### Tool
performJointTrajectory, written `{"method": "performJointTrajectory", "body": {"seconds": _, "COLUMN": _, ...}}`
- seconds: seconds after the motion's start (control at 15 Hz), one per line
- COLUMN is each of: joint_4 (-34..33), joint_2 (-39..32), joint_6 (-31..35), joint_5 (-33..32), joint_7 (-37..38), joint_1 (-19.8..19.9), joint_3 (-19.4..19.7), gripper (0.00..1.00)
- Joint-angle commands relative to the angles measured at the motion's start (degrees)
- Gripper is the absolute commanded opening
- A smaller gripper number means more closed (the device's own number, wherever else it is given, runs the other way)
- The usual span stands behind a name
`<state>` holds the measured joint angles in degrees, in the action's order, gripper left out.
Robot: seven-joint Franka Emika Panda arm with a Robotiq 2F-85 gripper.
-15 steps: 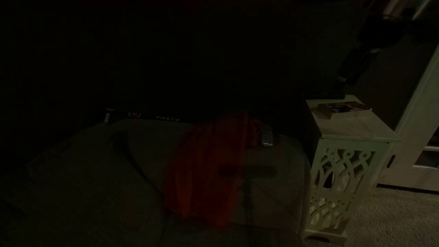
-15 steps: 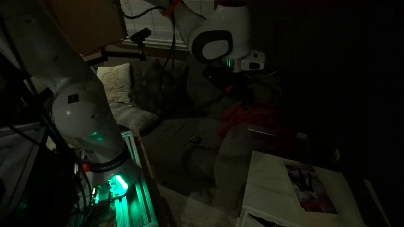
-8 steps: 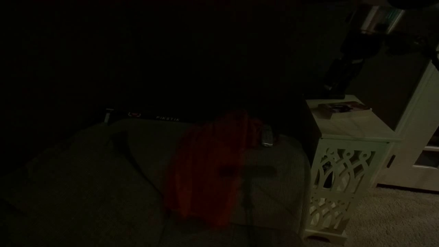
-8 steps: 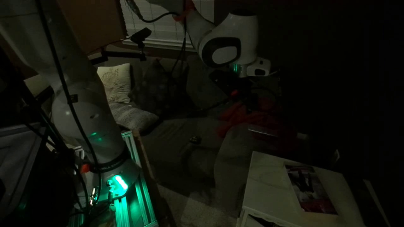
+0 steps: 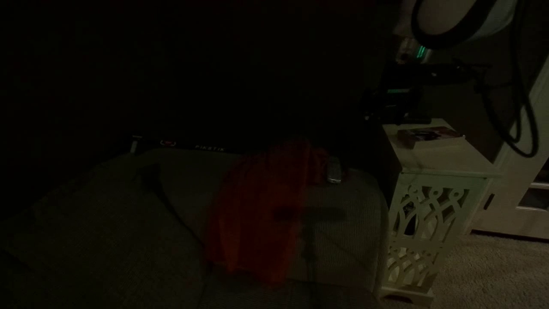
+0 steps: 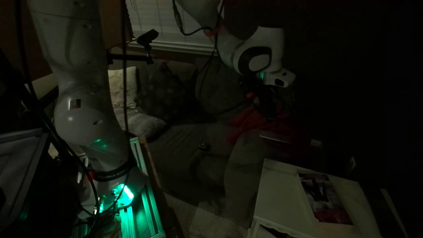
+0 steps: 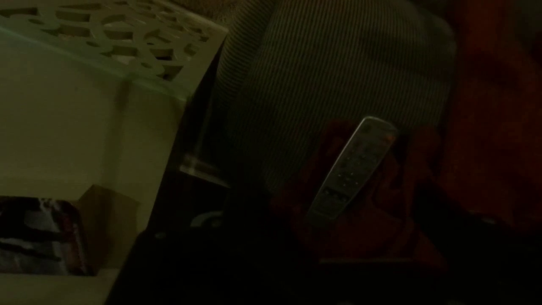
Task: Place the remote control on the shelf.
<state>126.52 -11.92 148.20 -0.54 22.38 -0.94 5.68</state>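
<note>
The remote control, grey with a silver edge, lies on red cloth on the sofa arm. It shows in the wrist view (image 7: 353, 165) and in both exterior views (image 5: 334, 170) (image 6: 276, 136). The white cabinet with cut-out sides, the likely shelf, stands beside the sofa arm (image 5: 450, 159) (image 6: 281, 191) (image 7: 76, 127). My gripper (image 6: 269, 116) is dark and hangs above the remote, apart from it. In the wrist view its dark fingers stand apart on either side of the remote's near end, with nothing between them. Deep shadow hides much of the fingers.
A book (image 6: 325, 198) lies on the cabinet top. Red cloth (image 5: 257, 214) drapes over the grey sofa (image 5: 343, 253). A dark bar with lettering (image 5: 210, 148) lies along the sofa's back. A small dark object (image 6: 204, 146) lies on the seat. Cables (image 5: 521, 107) hang from the arm.
My arm has swung across and down, over the sofa arm: leftward in one exterior picture, rightward in the opposite picture. The gripper has turned. The remote and the book have not moved.
</note>
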Motion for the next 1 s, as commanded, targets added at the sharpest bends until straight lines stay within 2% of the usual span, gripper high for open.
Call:
{"method": "performJointTrajectory", "body": {"seconds": 0.0, "joint_4": -14.5, "joint_2": -14.0, "joint_6": -5.1, "joint_5": -3.1, "joint_7": 14.4, "joint_1": -3.5, "joint_3": 2.2, "gripper": 1.00}}
{"method": "performJointTrajectory", "body": {"seconds": 0.27, "joint_4": -27.0, "joint_2": -26.0, "joint_6": -13.1, "joint_5": -2.0, "joint_7": 25.7, "joint_1": -6.8, "joint_3": 4.3, "gripper": 1.00}}
{"method": "performJointTrajectory", "body": {"seconds": 0.4, "joint_4": -31.1, "joint_2": -29.1, "joint_6": -18.3, "joint_5": -1.4, "joint_7": 30.1, "joint_1": -7.2, "joint_3": 5.0, "gripper": 1.00}}
{"method": "performJointTrajectory", "body": {"seconds": 0.47, "joint_4": -24.4, "joint_2": -24.9, "joint_6": -12.8, "joint_5": -1.6, "joint_7": 25.8, "joint_1": -6.1, "joint_3": 3.5, "gripper": 1.00}}
{"method": "performJointTrajectory", "body": {"seconds": 0.73, "joint_4": -29.5, "joint_2": -28.7, "joint_6": -16.5, "joint_5": -1.8, "joint_7": 29.0, "joint_1": -6.3, "joint_3": 4.1, "gripper": 1.00}}
{"method": "performJointTrajectory", "body": {"seconds": 0.93, "joint_4": -30.0, "joint_2": -30.6, "joint_6": -11.4, "joint_5": 0.7, "joint_7": 27.8, "joint_1": -4.7, "joint_3": 2.5, "gripper": 1.00}}
